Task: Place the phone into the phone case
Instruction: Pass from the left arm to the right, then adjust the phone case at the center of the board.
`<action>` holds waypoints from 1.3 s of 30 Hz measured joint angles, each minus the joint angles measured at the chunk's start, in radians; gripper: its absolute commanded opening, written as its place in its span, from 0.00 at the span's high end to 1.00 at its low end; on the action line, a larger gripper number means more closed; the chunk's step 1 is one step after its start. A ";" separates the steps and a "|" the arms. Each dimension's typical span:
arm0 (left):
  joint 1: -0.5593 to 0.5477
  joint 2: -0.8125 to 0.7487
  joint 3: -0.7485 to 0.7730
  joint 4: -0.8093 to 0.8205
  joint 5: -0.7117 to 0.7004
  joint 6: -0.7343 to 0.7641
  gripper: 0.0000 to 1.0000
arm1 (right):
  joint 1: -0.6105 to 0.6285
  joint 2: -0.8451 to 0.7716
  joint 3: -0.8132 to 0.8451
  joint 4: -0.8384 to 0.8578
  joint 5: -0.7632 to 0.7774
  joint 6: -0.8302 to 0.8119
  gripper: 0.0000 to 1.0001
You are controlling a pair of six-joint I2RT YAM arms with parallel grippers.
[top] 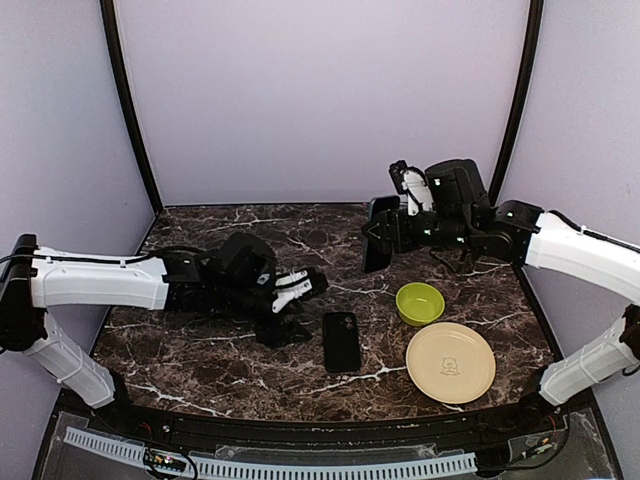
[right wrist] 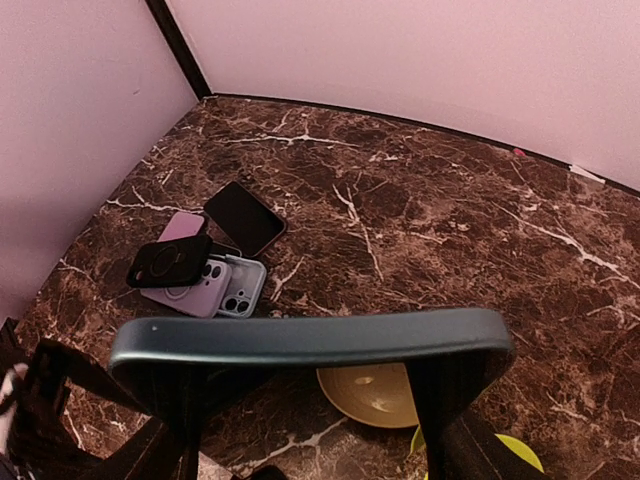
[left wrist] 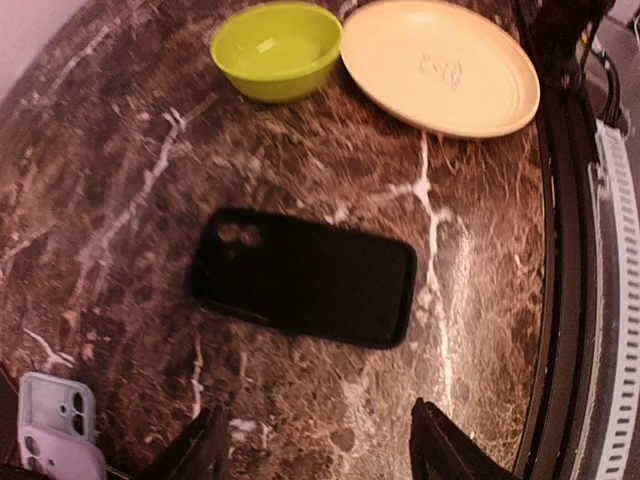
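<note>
Step in hand: bringing phone to case; insertion not yet begun.

- Right gripper: jaws clamped on phone, held aloft on edge above the table's far right side, well apart from the case.
- Case: flat on table, near front, seemingly open side up, untouched.
- Left gripper: jaws apart, nothing between them, hovering just beside the case.

Next move, as I judge it: carry phone over case, lay it level, match camera end to cutout, press down. Left jaws likely needed to pin the case against sliding.
</note>
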 measured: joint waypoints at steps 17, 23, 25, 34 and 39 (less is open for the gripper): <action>-0.156 0.353 0.111 -0.147 -0.124 0.123 0.70 | 0.000 0.003 -0.002 -0.069 0.108 0.045 0.78; -0.172 0.439 0.183 -0.146 -0.124 0.137 0.77 | 0.000 0.000 -0.014 -0.072 0.119 0.048 0.78; -0.175 0.459 0.210 -0.140 -0.124 0.142 0.77 | 0.000 -0.001 -0.018 -0.074 0.126 0.050 0.78; -0.181 0.512 0.280 -0.113 -0.098 0.146 0.79 | 0.000 -0.008 -0.019 -0.109 0.165 0.076 0.78; -0.166 0.493 0.285 -0.103 -0.074 0.134 0.75 | 0.000 -0.008 -0.019 -0.157 0.177 0.109 0.81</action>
